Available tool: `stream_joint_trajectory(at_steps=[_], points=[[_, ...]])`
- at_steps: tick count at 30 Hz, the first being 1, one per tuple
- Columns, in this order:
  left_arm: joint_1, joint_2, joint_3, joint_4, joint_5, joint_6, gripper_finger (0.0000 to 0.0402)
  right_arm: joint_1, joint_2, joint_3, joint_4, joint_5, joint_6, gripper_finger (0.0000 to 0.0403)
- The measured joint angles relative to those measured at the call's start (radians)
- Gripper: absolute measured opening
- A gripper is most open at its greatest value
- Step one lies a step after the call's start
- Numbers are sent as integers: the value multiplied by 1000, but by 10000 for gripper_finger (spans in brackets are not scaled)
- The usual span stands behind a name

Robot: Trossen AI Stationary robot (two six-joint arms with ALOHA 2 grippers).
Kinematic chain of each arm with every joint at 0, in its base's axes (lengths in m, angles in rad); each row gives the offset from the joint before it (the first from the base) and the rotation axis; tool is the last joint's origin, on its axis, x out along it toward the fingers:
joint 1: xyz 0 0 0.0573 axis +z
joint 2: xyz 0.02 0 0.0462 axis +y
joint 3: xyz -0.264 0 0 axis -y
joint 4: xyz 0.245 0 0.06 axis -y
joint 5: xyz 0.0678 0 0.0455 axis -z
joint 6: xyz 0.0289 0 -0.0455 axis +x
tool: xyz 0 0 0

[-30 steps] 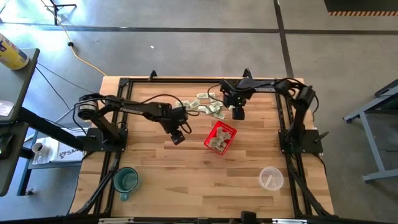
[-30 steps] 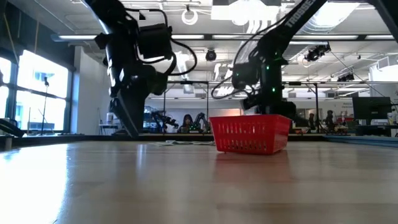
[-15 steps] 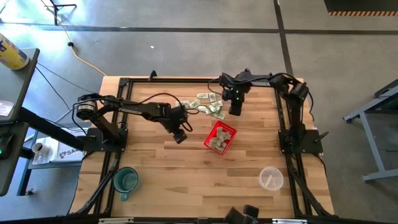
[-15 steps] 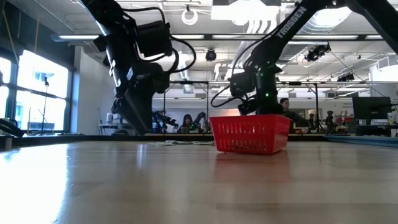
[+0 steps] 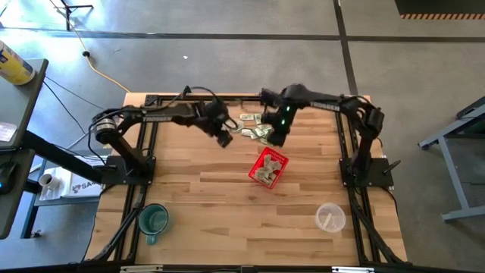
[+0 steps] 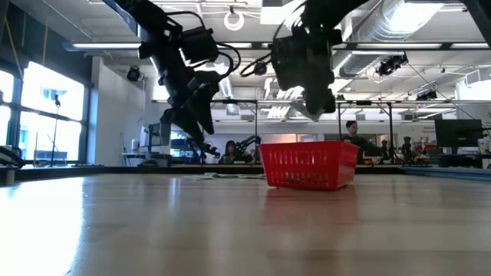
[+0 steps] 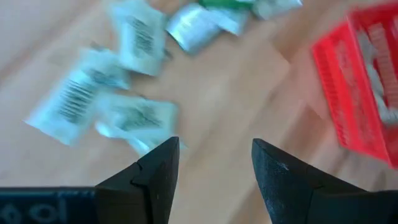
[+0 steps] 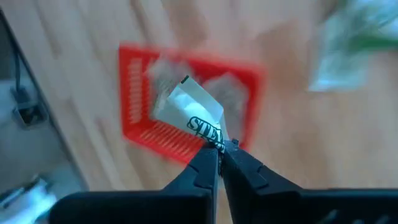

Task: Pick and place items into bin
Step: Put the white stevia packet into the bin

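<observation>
Nearest on the worktop (image 5: 227, 205) stood a green mug (image 5: 153, 220) and a clear cup (image 5: 330, 218), both well apart from the work. Beyond them sat the red basket (image 5: 267, 167), some slips already lying in it. The right pincer (image 8: 219, 149) hung above the worktop between basket and pile, its jaws shut on one crumpled slip (image 8: 190, 112), pinched at a corner so the rest flared free. The paper looked light, limp and easily creased; I judged a corner or fold the best hold, and that it might flutter when let go. Farther back lay the loose slips (image 5: 255, 126) near the far edge of the worktop. The left pincer (image 5: 223, 138) hovered just beside them, jaws apart and empty. The arms were close there; bare wood lay open toward the near side.
</observation>
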Motion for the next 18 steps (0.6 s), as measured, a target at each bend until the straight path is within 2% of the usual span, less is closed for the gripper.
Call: stream_joint_trajectory(at_steps=[3, 6, 10, 14, 18], points=[[63, 1, 1, -10, -2, 7, 237, 95, 4, -37, 11, 59, 73, 22], [114, 1, 1, -31, 16, 20, 237, 172, 7, -83, 76, 98, 159, 54], [140, 1, 1, -24, 55, 78, 237, 243, 6, -97, 130, 172, 245, 132], [121, 25, 1, 14, -19, 179, 237, 274, 4, -97, 135, 322, 283, 227], [119, 85, 2, 53, -80, 336, 237, 277, -4, -94, 109, 333, 293, 303]])
